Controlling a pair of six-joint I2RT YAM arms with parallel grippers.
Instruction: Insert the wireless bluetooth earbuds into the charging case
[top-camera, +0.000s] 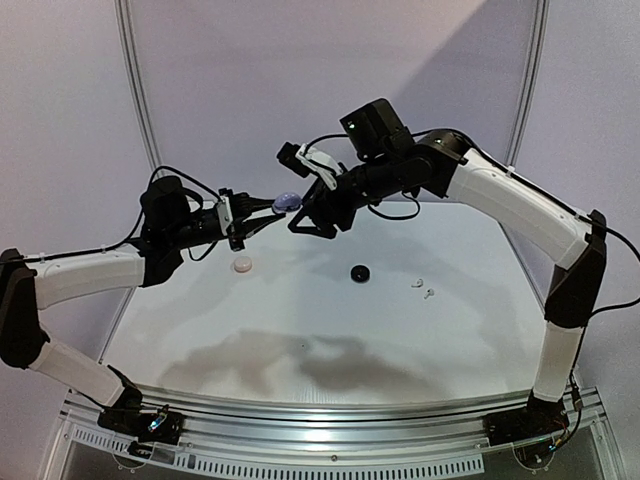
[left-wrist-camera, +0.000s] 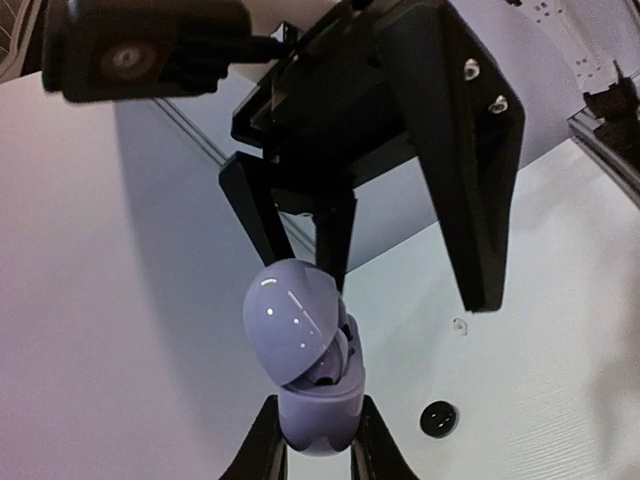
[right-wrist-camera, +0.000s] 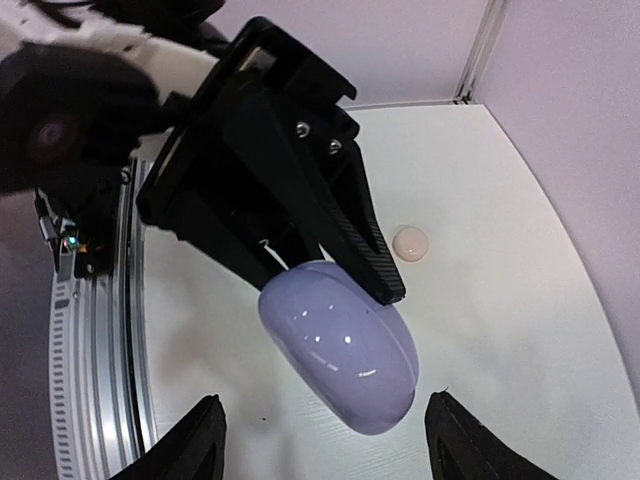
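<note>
My left gripper is shut on the base of a lavender charging case, held in the air above the table. Its lid stands partly ajar, and a lavender rounded part shows in the gap. My right gripper is open, its fingers on either side of the case and not touching it. In the top view the two grippers meet at the case, high over the back of the table. Two tiny white earbuds lie on the table to the right. One of them also shows in the left wrist view.
A small round pink case sits on the table below the left gripper and also shows in the right wrist view. A round black case lies near the middle of the table. The table's rail runs along the near edge.
</note>
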